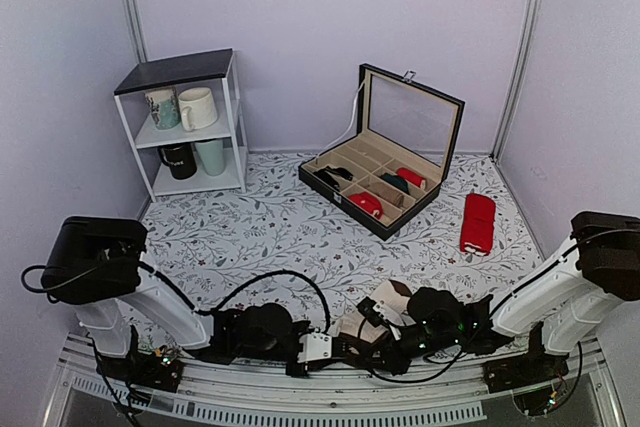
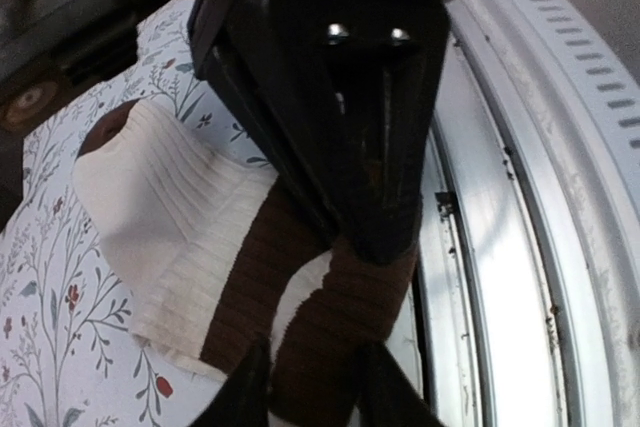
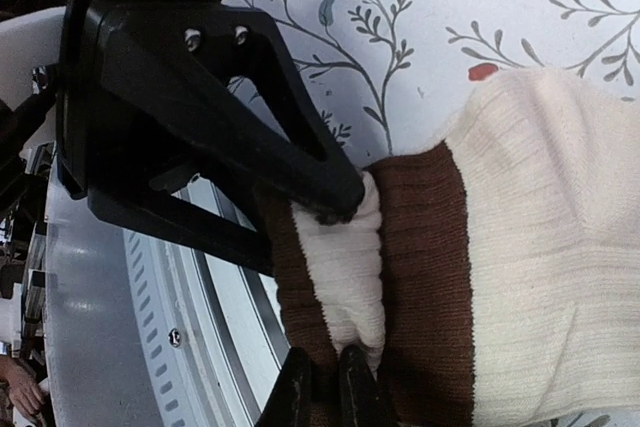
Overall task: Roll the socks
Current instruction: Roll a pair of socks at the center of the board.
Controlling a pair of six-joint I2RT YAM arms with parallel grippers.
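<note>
The socks lie at the table's near edge, cream with dark brown bands, one end folded over. In the left wrist view the socks run under my left gripper, whose fingers straddle a dark brown band. In the right wrist view my right gripper is pinched shut on the folded cream and brown end of the socks. The two grippers meet tip to tip over that end: left gripper, right gripper. The left gripper's black fingertip presses on the fold.
A metal rail runs along the near edge right beside the socks. An open black compartment box holds small red and green bundles. A plain red pair lies at right. A white shelf with mugs stands back left.
</note>
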